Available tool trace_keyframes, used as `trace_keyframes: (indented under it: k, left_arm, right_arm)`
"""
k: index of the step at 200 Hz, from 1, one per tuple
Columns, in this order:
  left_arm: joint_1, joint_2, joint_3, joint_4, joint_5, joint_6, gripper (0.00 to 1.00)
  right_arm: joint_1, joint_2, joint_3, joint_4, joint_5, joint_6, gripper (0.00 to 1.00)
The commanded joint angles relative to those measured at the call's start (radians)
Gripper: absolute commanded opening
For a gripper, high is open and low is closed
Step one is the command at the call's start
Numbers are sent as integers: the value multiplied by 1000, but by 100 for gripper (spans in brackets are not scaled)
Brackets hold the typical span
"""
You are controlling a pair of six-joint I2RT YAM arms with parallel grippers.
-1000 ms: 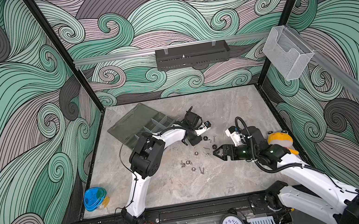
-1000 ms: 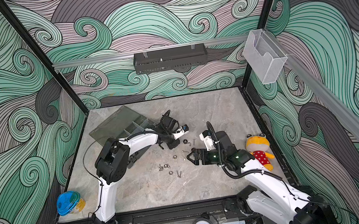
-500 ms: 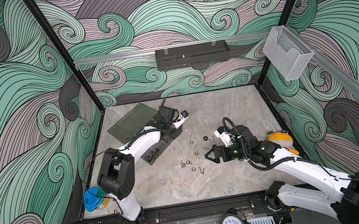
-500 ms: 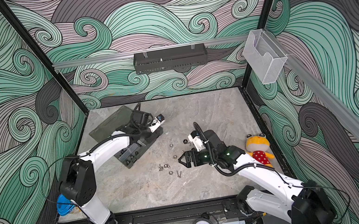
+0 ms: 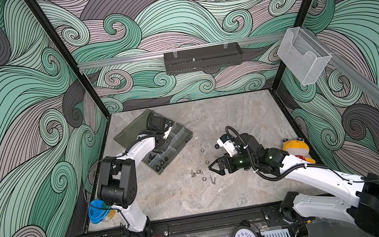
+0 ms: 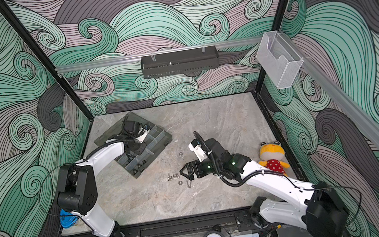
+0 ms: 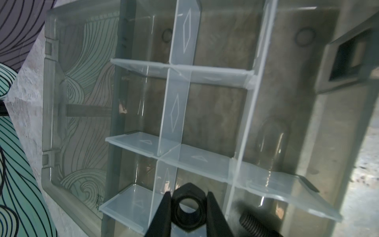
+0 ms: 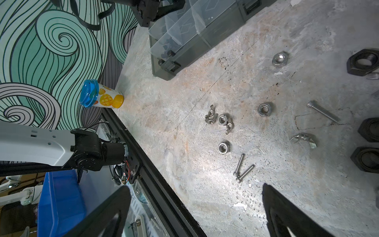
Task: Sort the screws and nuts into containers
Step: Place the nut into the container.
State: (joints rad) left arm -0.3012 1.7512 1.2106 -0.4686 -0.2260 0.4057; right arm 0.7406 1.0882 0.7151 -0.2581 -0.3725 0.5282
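**Top views.** The left gripper [image 5: 161, 145] hangs over the organiser box [image 5: 182, 135] at centre-left of the floor. Its jaws are hidden under the wrist, so any load is unreadable here. The right gripper [image 5: 213, 168] sits low at mid-frame, jaws spread wide and empty, tips pointing frame-left at the loose silver fasteners [image 5: 199, 173] just beside them. The right arm is the nearer to that scatter; the left is well apart from it.

**Left wrist.** The jaws are narrowed onto a black hex nut [image 7: 188, 207] at bottom centre, bore facing the camera. It hangs above the pale dividers [image 7: 174, 115], about over a wall between cells. Cannot tell which cell lies directly below. A black bolt [image 7: 256, 223], cut off by the bottom edge, lies in the lower-right cell. The release likely turns on clearing that wall.

**Right wrist.** Two silver screws [image 8: 243, 170] lie just up-frame of the open gap, heads close together, long axes on steep diagonals from lower left to upper right. Silver hex nuts [image 8: 223, 147] and wing nuts [image 8: 211, 117] lie further up. Black nuts [image 8: 363, 62] are cut off at the right edge.
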Motion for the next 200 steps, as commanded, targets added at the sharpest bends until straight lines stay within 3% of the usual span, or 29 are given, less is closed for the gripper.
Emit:
trace_keyframes:
  k: [1,160,177,200]
  left_arm:
    - [10,16,24,-55,-38,-29,21]
    - [4,-8,16,-36,-56,-62,35]
    - [-13,-39,3,-3,3,-34,34]
    - [-104,-117,-84,112,174,92,35]
  right_arm:
    - [4,-23,-17,-13,36,0,100]
    - [3,-27,-23,-30,50,-3,100]
    - [3,-28,-25,-33,50,-2,100]
    - [2,-35,-31,-37,57,-2,100]
